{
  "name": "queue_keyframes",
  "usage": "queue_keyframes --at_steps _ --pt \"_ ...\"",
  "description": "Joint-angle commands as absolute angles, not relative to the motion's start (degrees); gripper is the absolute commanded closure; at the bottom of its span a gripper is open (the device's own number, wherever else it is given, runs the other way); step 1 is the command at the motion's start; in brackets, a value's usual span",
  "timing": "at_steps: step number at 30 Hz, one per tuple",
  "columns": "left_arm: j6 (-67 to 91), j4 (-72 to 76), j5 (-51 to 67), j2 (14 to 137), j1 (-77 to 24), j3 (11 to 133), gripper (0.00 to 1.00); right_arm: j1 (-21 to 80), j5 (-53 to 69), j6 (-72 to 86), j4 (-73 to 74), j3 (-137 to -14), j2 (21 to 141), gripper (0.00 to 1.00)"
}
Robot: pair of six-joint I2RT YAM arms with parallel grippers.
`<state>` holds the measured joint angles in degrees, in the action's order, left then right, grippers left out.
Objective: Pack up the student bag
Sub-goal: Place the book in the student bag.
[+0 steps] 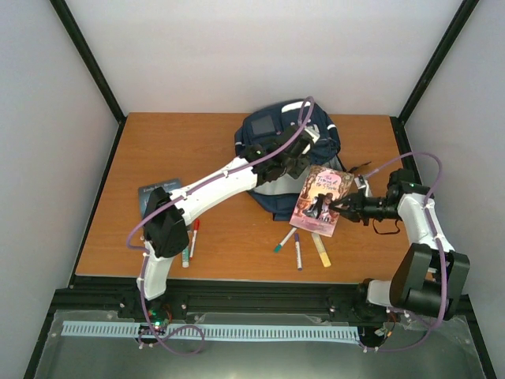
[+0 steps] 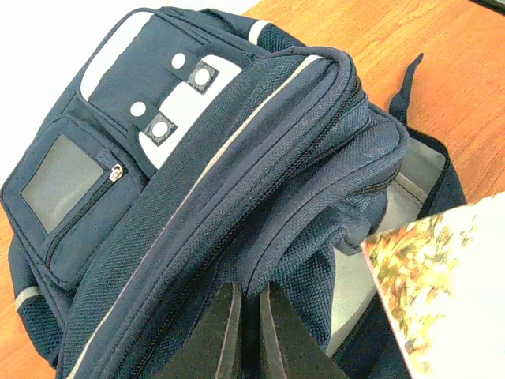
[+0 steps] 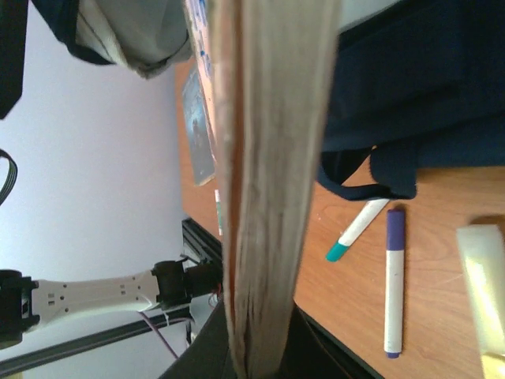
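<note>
Snagging is the main danger: the book (image 1: 319, 193), pinched by one edge in the right hand (image 1: 338, 207), hangs tilted just beside the mouth of the bag (image 1: 268, 126), at the back of the bench (image 1: 173, 142). The left hand (image 2: 251, 298) pinches the bag's rim up; if that fabric slips, the mouth would likely sag and catch the book's corner.

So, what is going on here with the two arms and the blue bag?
The robot is packing the student bag. The left gripper is shut on the fabric by the zip and holds the flap up, so the grey lining shows. The right gripper is shut on a book with a pink cover, held at the opening but not yet inside. Some markers and a dark booklet lie on the table, unpacked.
</note>
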<state>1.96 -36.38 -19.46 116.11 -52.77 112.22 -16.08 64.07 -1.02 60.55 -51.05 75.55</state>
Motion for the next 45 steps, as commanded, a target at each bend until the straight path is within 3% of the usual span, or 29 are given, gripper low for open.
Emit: queue_keyframes --at_steps 1,8,12,21,27,34,45 --pt "4.5 -29.9 -19.3 114.3 -52.8 113.7 0.99 -13.2 63.7 1.7 61.4 -50.3 72.5 0.97" --pt "4.5 -29.8 -19.3 113.9 -52.8 113.4 0.99 -11.7 60.4 4.4 64.1 -50.5 69.9 0.97" --pt "4.8 -30.5 -18.3 113.1 -52.8 114.1 0.99 -9.2 64.6 7.3 62.5 -48.6 68.0 0.97" --pt "7.0 -31.1 -15.7 109.2 -52.8 112.9 0.99 -8.9 64.9 8.8 58.6 -51.7 71.4 0.97" --pt "7.9 -30.6 -15.5 108.2 -52.8 110.9 0.99 -6.9 65.4 4.6 47.3 -53.9 81.3 0.97" --pt "8.3 -30.3 -14.7 107.7 -52.9 109.6 0.99 -6.8 70.5 -0.8 50.0 -63.1 97.2 0.97" --pt "7.5 -30.8 -14.9 107.5 -52.9 109.7 0.99 -4.2 69.5 -1.6 47.3 -69.3 110.1 0.97"
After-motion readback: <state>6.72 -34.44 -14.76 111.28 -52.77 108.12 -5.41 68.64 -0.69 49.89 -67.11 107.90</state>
